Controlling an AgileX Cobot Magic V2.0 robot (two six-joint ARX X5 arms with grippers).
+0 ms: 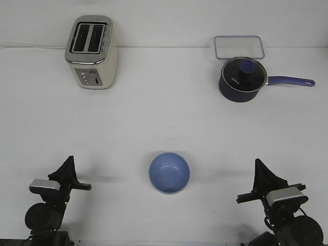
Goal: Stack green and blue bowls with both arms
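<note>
The light blue bowl (169, 172) sits upright on the white table, near the front centre, between the two arms. No green bowl shows; I cannot tell whether it lies under the blue one. My left gripper (70, 160) is at the front left, well apart from the bowl. Its fingers come together to a point and hold nothing. My right gripper (257, 162) is at the front right, also apart from the bowl, fingers together and empty.
A cream and silver toaster (92, 52) stands at the back left. A dark blue lidded saucepan (242, 78) with a long handle stands at the back right. A clear rectangular tray (239, 46) lies behind it.
</note>
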